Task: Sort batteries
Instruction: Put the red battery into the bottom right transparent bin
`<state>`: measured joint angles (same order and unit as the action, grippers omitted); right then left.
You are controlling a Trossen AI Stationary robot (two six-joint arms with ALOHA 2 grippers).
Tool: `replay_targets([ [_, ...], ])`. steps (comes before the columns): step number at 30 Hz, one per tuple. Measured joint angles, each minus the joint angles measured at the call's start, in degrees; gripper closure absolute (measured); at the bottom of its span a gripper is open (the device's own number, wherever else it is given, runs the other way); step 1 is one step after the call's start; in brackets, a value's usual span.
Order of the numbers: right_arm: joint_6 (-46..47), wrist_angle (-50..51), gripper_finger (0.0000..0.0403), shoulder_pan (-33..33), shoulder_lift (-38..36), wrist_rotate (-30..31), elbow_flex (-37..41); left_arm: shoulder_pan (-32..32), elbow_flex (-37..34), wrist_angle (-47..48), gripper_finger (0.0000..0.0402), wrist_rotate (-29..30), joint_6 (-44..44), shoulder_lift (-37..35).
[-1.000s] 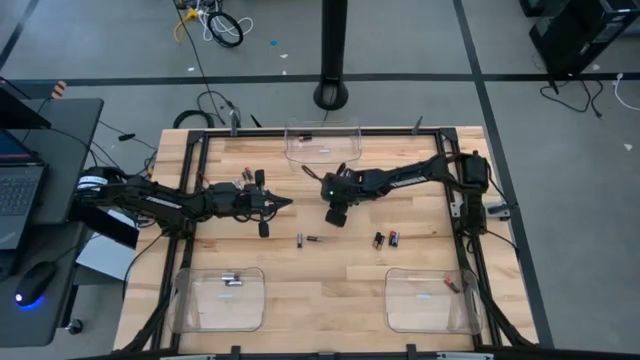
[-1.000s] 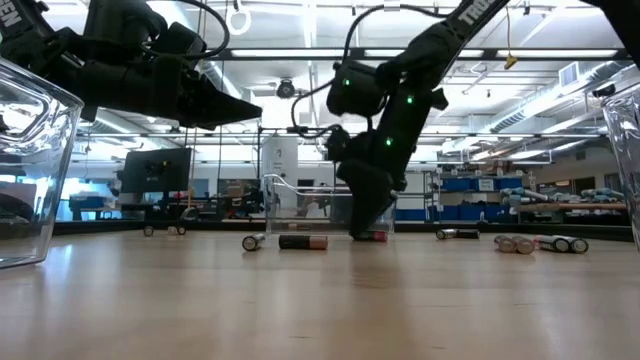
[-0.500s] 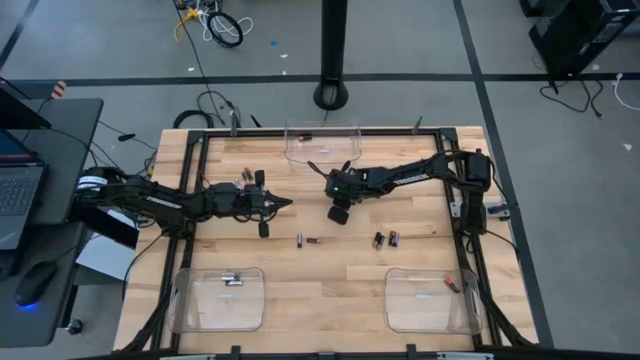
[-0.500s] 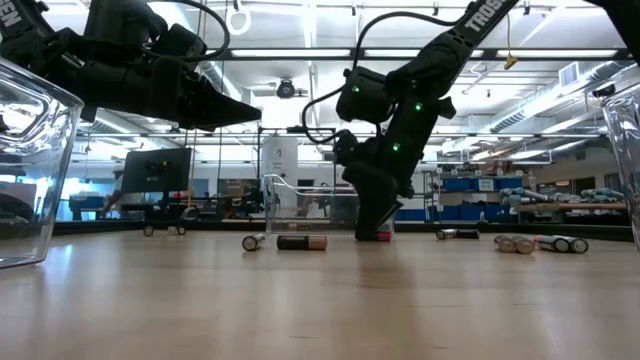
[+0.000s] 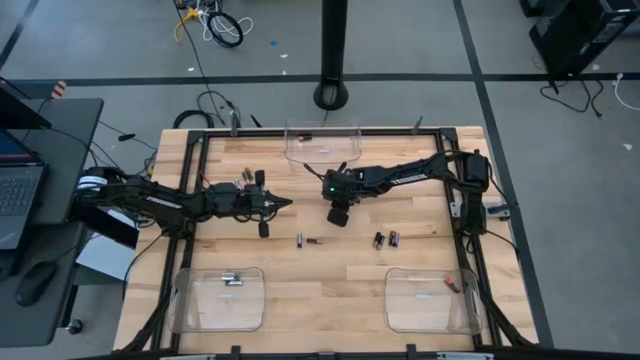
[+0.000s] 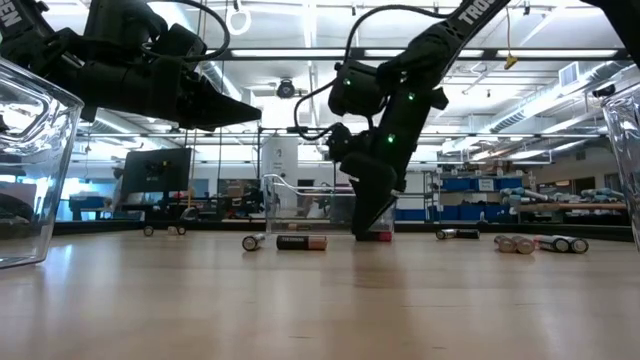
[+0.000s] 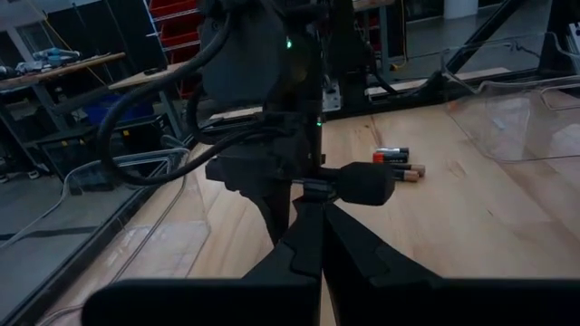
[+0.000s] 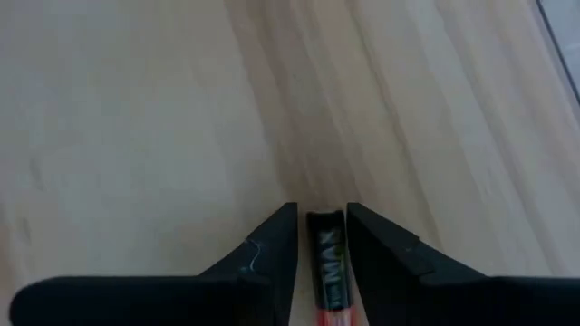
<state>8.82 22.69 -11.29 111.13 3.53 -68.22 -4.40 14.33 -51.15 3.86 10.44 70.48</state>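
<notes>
Item one: my right pincer (image 5: 339, 214), lowered to the counter (image 5: 330, 290) near its middle, tip down; in its wrist view a black battery (image 8: 329, 267) with pale lettering and a reddish end lies between my two fingers (image 8: 263, 258), narrow gaps showing on either side, so the fingers bracket it closely but I cannot tell whether they press it. In the low view that same spot shows a reddish cell (image 6: 376, 236) on the wood at the pincer's tip. Item two: my left pincer (image 5: 287, 203), fingers pressed together and empty, held above the counter at nine o'clock of the right one, pointing toward it. Item three: loose batteries on the counter, a pair (image 5: 308, 240) at about seven o'clock of my right pincer, and two more pairs at about four o'clock. Item four: three clear bins, one at the far edge (image 5: 322, 141), one at the near left (image 5: 219, 298) holding silvery cells (image 5: 233, 281), one at the near right (image 5: 427, 299) holding a reddish cell (image 5: 452, 285).
</notes>
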Motion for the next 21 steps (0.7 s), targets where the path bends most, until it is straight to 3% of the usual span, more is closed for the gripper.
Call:
replay_targets([
  [13, -3.23, 11.30, 0.0256, -0.04, -0.02, 0.02, -2.85, 0.00, -0.02, 0.02, 0.0388, 0.00, -0.02, 0.00],
  [21, -4.11, 11.20, 0.0273, -0.90, 0.34, -0.14, -2.79, 0.00, 0.00, 0.02, 0.0388, 0.00, -0.15, 0.00],
])
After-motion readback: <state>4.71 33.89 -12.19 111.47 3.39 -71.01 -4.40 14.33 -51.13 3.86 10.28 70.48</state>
